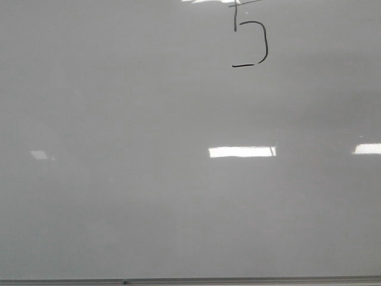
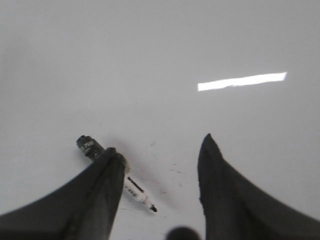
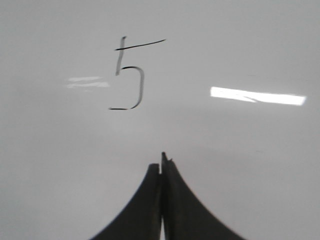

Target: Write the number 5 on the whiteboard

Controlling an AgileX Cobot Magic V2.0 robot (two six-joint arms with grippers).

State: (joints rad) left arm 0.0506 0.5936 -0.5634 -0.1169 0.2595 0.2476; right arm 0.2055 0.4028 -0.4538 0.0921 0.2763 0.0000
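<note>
The whiteboard (image 1: 149, 196) fills the front view, glossy grey-white, with its thin grey frame edge along the near side. The number 5 (image 1: 250, 42) is drawn in thin black line at the far middle-right; it also shows in the right wrist view (image 3: 131, 75). My left gripper (image 2: 160, 155) is open and empty above the board. A black-and-white marker (image 2: 135, 187) lies flat on the board, partly hidden behind one left finger (image 2: 107, 180). My right gripper (image 3: 162, 164) is shut and empty, a little short of the 5. Neither gripper shows in the front view.
Bright rectangular light reflections lie on the whiteboard (image 1: 241, 151), (image 1: 368, 148). Faint smudge marks dot the board surface near the marker (image 2: 170, 167). The board's frame edge (image 1: 190, 280) runs along the near side.
</note>
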